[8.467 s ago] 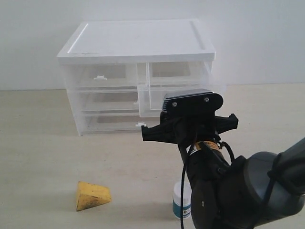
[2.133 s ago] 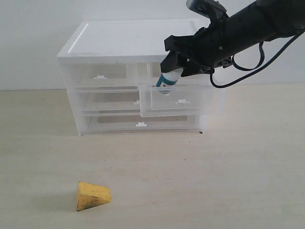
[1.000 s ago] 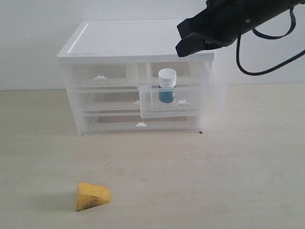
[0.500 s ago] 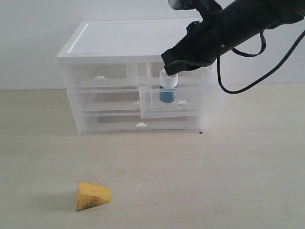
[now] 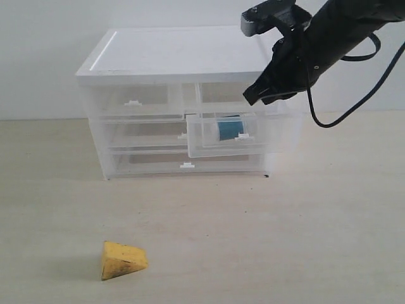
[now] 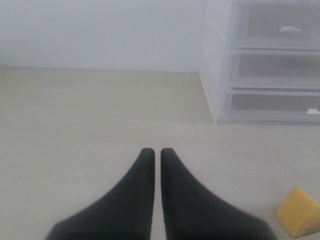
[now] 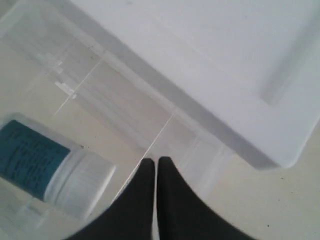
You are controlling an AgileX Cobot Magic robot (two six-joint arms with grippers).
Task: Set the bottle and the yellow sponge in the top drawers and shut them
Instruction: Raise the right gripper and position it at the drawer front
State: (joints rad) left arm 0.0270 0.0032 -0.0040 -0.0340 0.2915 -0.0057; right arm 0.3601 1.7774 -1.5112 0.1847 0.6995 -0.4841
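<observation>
Teal-labelled bottle (image 5: 228, 128) flat in open top drawer (image 5: 278, 136); left gripper (image 6: 157, 152) and right gripper (image 7: 155, 161) together.

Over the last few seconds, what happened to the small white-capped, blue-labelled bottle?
The right gripper carried the small white-capped, blue-labelled bottle from the table into the open clear plastic top drawer and let go; it then tipped onto its side. The mustard-yellow wedge sponge stayed put.
</observation>
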